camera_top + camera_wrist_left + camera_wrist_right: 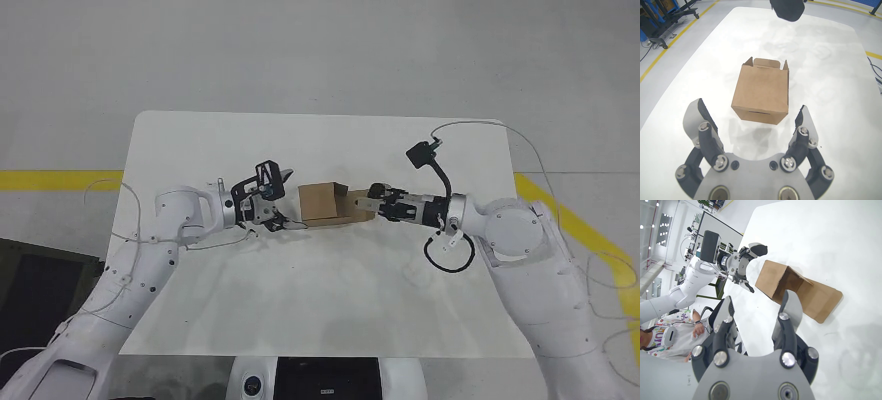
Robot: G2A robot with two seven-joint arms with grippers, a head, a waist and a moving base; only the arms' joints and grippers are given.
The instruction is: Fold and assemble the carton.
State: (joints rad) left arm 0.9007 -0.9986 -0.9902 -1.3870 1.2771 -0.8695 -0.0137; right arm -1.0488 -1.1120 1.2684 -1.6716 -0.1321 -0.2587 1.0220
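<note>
Top view sets the right jaws at the carton's (322, 202) open end, and from up there I cannot tell whether they touch the flap (358, 210). In the right wrist view one jaw stands in front of the carton's (772, 275) mouth and hides part of its lower edge; whether it is inside or only before it is hard to make out. The other jaw is well off to the side, so the right jaws are spread wide, gripping nothing.

The left jaws are spread too, just beside the closed end and apart from it. The carton (762, 91) lies beyond their tips, not between them. A dark blurred lump (787, 9) is cut off at the left wrist view's edge.

The carton lies on its side in the middle of the table (300, 300). It is plain brown cardboard, boxy, with a thin slit in the closed end. One long round-cornered flap (821, 302) lies flat on the smooth white top.
</note>
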